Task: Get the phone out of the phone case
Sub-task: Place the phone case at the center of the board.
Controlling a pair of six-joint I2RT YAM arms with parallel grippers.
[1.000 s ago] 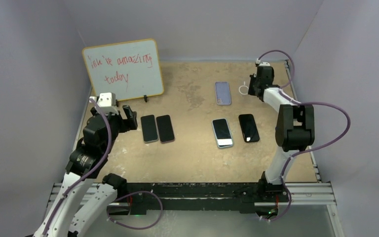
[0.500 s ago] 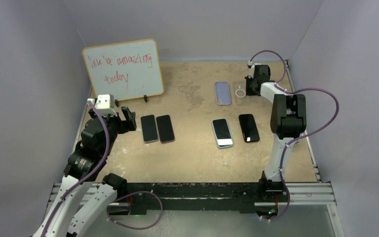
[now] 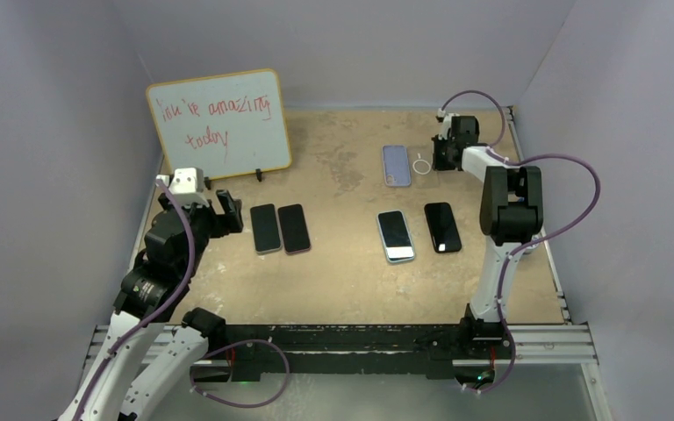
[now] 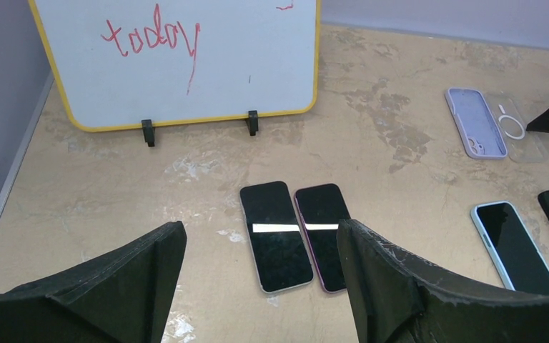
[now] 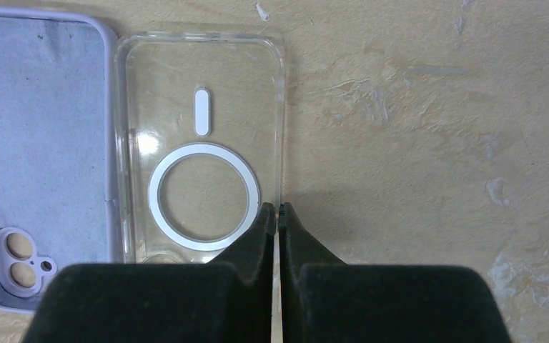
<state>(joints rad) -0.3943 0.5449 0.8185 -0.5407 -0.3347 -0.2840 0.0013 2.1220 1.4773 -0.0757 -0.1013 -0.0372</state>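
The lilac case [image 3: 396,165] and clear case [image 5: 200,143] lie empty near the table's [image 3: 342,281] far edge, the right gripper [image 5: 277,211] is closed on nothing, the left gripper [image 4: 261,229] is wide and empty, and a blue-cased phone [image 3: 396,236] apparently remains.

Clear case [image 5: 200,93] is glossy plastic; lilac case [image 5: 43,128] matt; tabletop [image 5: 414,143] rough.

Table top [image 3: 342,272]: sand-coloured, worn, with pale blotches. Standing at far left, a whiteboard [image 3: 219,123] on two black feet (red handwriting). Lying flat: pale-edged phone [image 3: 265,228] just beside pink-edged phone [image 3: 294,228]; lilac case [image 3: 396,165], lining up, just beside clear case [image 5: 200,143]; blue-cased phone [image 3: 396,235] near black phone [image 3: 442,227], apart.
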